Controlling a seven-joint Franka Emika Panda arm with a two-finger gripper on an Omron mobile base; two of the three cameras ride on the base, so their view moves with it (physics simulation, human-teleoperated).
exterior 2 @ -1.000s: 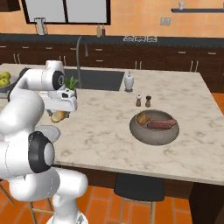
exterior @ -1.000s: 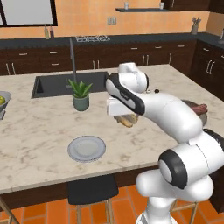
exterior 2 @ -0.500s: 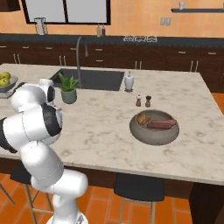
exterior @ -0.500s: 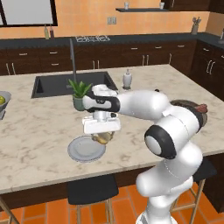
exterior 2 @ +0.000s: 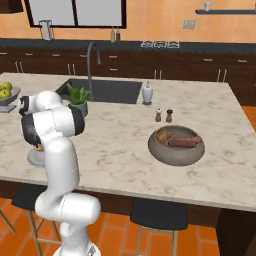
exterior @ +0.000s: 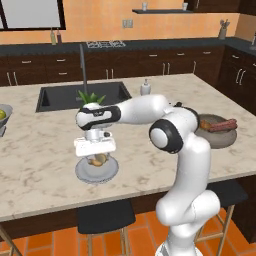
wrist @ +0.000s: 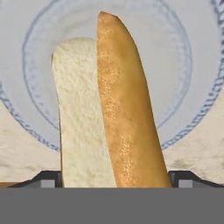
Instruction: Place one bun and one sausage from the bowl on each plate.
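Marble island counter (exterior: 45, 150) carries a grey round plate (exterior: 84, 172); above it the gripper (exterior: 97, 159) pinches a soft, light golden-brown bun (wrist: 109, 113) at its end, likely squashable.

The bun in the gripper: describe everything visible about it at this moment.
The bun is a long split roll: one half shows a golden-brown crust tapering to a rounded point, the other a pale, crumbly cut face. It sits lengthwise between the dark fingertips of the gripper, which is shut on it, directly above the grey plate with the blue-patterned rim. In the left base view it hangs low over the plate; whether it touches cannot be told.
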